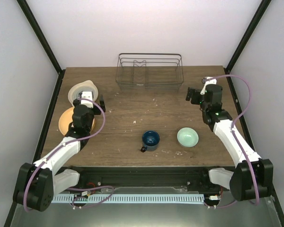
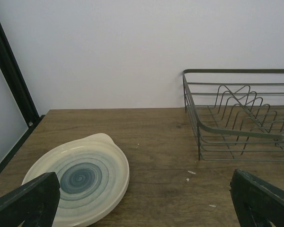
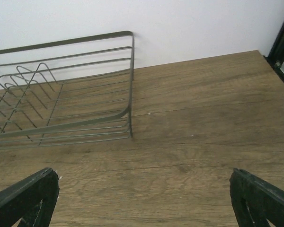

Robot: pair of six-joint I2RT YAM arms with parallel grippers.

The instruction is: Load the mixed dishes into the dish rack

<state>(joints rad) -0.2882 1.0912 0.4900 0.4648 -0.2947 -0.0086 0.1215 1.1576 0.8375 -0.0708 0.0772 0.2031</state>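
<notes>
The wire dish rack (image 1: pixel 150 71) stands empty at the back middle; it also shows in the left wrist view (image 2: pixel 236 118) and the right wrist view (image 3: pixel 61 104). The cream plate with blue-grey rings (image 1: pixel 77 91) (image 2: pixel 78 177) lies flat at the back left. The orange plate (image 1: pixel 64 124) lies just nearer, mostly under my left arm, its picture hidden. The dark blue mug (image 1: pixel 150 140) stands upright at the front middle, with the mint-green bowl (image 1: pixel 187 137) to its right. My left gripper (image 1: pixel 90 98) (image 2: pixel 142 203) is open and empty, high above the cream plate's right edge. My right gripper (image 1: pixel 199 87) (image 3: pixel 142 203) is open and empty, right of the rack.
The wooden table (image 1: pixel 132 113) has white walls behind and at both sides, with black frame posts (image 1: pixel 38 35) at the back corners. Small white crumbs (image 2: pixel 191 172) lie on the wood near the rack.
</notes>
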